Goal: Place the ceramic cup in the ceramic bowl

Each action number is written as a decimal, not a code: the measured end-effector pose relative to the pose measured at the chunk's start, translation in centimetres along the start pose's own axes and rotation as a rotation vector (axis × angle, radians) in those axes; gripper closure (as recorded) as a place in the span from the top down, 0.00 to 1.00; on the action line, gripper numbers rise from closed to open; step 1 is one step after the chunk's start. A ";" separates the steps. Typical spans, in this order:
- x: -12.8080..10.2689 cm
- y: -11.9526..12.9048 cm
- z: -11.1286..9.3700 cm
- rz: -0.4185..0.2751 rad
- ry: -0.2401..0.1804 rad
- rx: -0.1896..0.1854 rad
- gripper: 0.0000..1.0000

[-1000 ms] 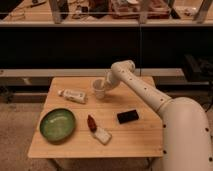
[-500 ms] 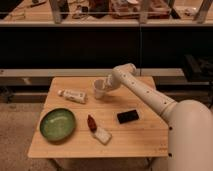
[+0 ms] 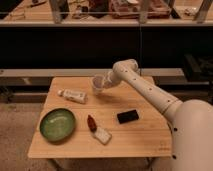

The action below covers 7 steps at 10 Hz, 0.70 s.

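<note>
The white ceramic cup [image 3: 98,83] is at the back middle of the wooden table [image 3: 145,140], tilted and just above the surface. My gripper [image 3: 106,80] is at the cup's right side and shut on it. The green ceramic bowl [image 3: 57,124] sits at the table's front left, empty, well to the left and nearer the front than the cup.
A white printed tube [image 3: 73,95] lies between cup and bowl, left of the cup. A red item [image 3: 92,122] and a white packet [image 3: 103,135] lie right of the bowl. A black flat object [image 3: 128,116] lies centre right. A dark shelf stands behind the table.
The cup has risen slightly off the table and shifted a little left with my gripper on it. Everything else stayed put.
</note>
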 end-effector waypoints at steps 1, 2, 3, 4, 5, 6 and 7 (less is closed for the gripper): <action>-0.6 -1.3 -0.3 -0.013 0.004 0.008 0.17; -1.1 -2.4 -1.1 -0.028 0.005 0.008 0.17; -1.6 -3.1 -2.0 -0.031 0.011 -0.006 0.17; -1.4 -3.6 -2.7 -0.030 0.021 -0.039 0.17; -1.4 -4.5 -2.8 -0.051 0.016 -0.052 0.17; -1.7 -4.6 -3.0 -0.063 0.033 -0.028 0.17; -1.9 -4.4 -3.4 -0.070 0.067 -0.003 0.17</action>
